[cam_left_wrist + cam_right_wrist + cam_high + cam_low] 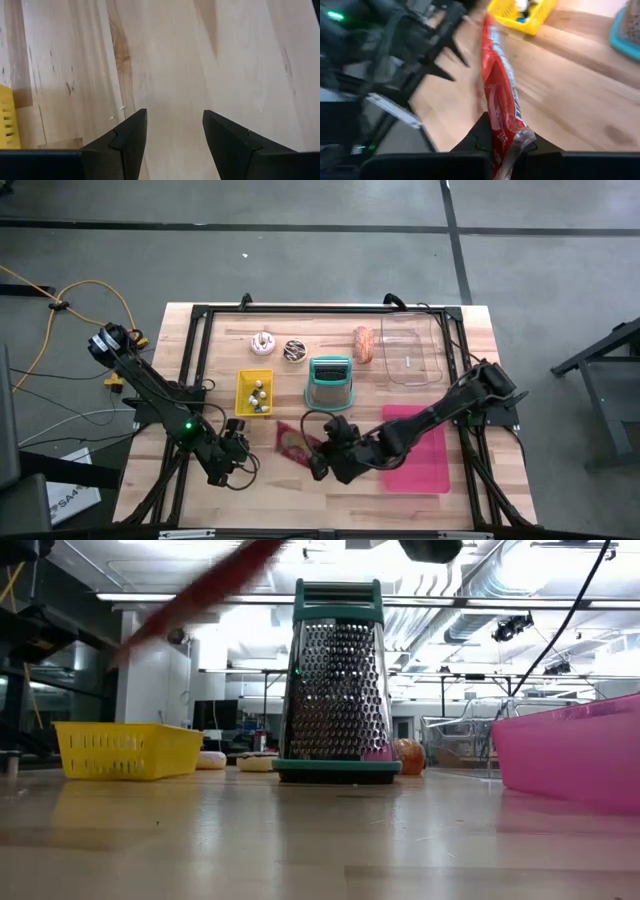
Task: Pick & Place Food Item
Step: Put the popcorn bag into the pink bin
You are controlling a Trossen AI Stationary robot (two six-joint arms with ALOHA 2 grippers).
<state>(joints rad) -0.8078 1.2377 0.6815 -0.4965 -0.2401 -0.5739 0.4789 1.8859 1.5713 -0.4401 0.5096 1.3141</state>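
At my right pincer [322, 463], clamped on the red snack packet [296, 443], its long axis runs toward ten o'clock. Pink tray [425, 465] lies at three o'clock. My left pincer [237, 442] waits half open.

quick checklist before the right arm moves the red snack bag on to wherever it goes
1. Right gripper shut on the red bag: ok.
2. Bag lifted off the table: ok; in the low view it hangs in the air.
3. Grip secure: cannot tell; only one end is pinched and the rest sticks out.
4. Left gripper out of the way: ok, open over bare wood at the table's front left.
5. Pink tray beside the right gripper free: ok.
6. Grater clear of the bag: ok, it stands apart.
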